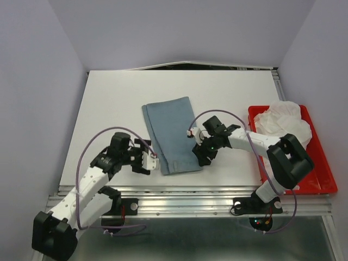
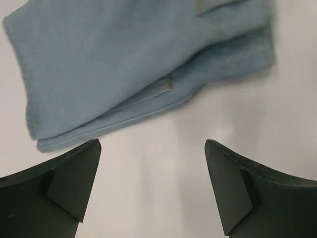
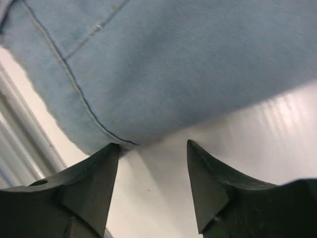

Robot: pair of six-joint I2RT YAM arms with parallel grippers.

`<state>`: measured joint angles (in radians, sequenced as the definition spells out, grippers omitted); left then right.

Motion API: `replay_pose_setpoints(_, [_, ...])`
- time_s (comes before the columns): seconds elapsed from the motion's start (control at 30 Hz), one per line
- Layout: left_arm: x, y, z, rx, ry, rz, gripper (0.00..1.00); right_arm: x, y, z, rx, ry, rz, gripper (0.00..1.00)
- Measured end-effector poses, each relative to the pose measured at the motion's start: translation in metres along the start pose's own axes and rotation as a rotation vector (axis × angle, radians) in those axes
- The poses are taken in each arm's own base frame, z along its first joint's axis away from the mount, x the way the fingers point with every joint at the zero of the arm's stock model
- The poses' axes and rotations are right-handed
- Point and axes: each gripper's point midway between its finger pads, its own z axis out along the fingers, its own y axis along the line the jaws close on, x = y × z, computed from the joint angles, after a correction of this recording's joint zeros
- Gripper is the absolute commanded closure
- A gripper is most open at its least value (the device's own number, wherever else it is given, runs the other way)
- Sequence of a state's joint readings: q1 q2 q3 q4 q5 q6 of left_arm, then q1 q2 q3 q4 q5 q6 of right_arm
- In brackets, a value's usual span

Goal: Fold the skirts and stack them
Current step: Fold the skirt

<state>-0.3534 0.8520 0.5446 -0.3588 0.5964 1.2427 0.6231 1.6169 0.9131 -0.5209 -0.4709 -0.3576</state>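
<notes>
A light-blue denim skirt point(image 1: 172, 134) lies folded as a long rectangle in the middle of the white table. My left gripper point(image 1: 153, 156) is open and empty, just left of the skirt's near left corner; in the left wrist view the skirt point(image 2: 129, 64) lies beyond the parted fingers. My right gripper point(image 1: 200, 153) is open and empty at the skirt's near right edge; in the right wrist view the skirt's hem point(image 3: 163, 69) lies just past the fingertips, the left fingertip point(image 3: 106, 158) at its edge.
A red plastic tray point(image 1: 315, 168) sits at the right of the table with a bunched white cloth point(image 1: 284, 122) in its far end. A metal rail point(image 1: 190, 190) runs along the table's near edge.
</notes>
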Motion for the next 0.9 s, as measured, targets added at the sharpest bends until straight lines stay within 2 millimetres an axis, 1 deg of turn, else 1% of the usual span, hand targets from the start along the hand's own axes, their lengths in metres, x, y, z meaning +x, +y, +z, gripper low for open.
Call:
replay_pose_setpoints(0.07, [0.008, -0.036, 0.009, 0.046, -0.004, 0.121, 0.03, 0.002, -0.007, -0.006, 0.062, -0.021, -0.036, 0.36])
replay_pose_setpoints(0.1, [0.008, -0.044, 0.011, 0.056, -0.012, 0.157, 0.03, -0.002, -0.009, -0.014, 0.094, -0.045, -0.055, 0.36])
replay_pose_setpoints(0.13, [0.010, -0.058, 0.015, 0.065, -0.021, 0.223, 0.02, -0.010, -0.011, -0.023, 0.130, -0.078, -0.073, 0.36])
replay_pose_setpoints(0.17, [0.008, -0.065, 0.018, 0.069, -0.034, 0.268, 0.02, -0.018, -0.014, -0.029, 0.157, -0.110, -0.089, 0.36])
replay_pose_setpoints(0.23, [0.000, -0.075, 0.027, 0.078, -0.060, 0.364, 0.02, -0.035, -0.017, -0.040, 0.187, -0.153, -0.104, 0.35])
replay_pose_setpoints(0.3, [-0.013, -0.077, 0.036, 0.067, -0.089, 0.441, 0.02, -0.054, -0.019, -0.047, 0.200, -0.189, -0.111, 0.34])
replay_pose_setpoints(0.37, [-0.022, -0.078, 0.044, 0.064, -0.094, 0.477, 0.02, -0.077, -0.021, -0.054, 0.203, -0.228, -0.119, 0.34])
replay_pose_setpoints(0.4, [-0.028, -0.079, 0.051, 0.066, -0.101, 0.498, 0.02, -0.082, -0.022, -0.054, 0.200, -0.235, -0.120, 0.34])
replay_pose_setpoints(0.43, [-0.032, -0.078, 0.054, 0.058, -0.104, 0.508, 0.02, -0.094, -0.024, -0.054, 0.195, -0.250, -0.123, 0.35])
replay_pose_setpoints(0.5, [-0.032, -0.083, 0.065, 0.075, -0.080, 0.522, 0.02, -0.106, -0.028, -0.049, 0.181, -0.252, -0.124, 0.35])
replay_pose_setpoints(0.57, [-0.033, -0.087, 0.072, 0.083, -0.067, 0.541, 0.02, -0.109, -0.031, -0.039, 0.160, -0.243, -0.119, 0.37])
replay_pose_setpoints(0.6, [-0.038, -0.088, 0.076, 0.076, -0.075, 0.554, 0.02, -0.105, -0.033, -0.028, 0.139, -0.220, -0.107, 0.39])
replay_pose_setpoints(0.7, [-0.045, -0.091, 0.079, 0.063, -0.078, 0.592, 0.02, -0.090, -0.033, -0.003, 0.073, -0.159, -0.063, 0.40])
replay_pose_setpoints(0.8, [-0.048, -0.096, 0.079, 0.053, -0.079, 0.621, 0.02, -0.075, -0.031, 0.022, 0.007, -0.111, -0.008, 0.40])
replay_pose_setpoints(0.9, [-0.049, -0.097, 0.079, 0.026, -0.081, 0.635, 0.02, -0.084, -0.032, 0.027, -0.023, -0.149, 0.021, 0.41])
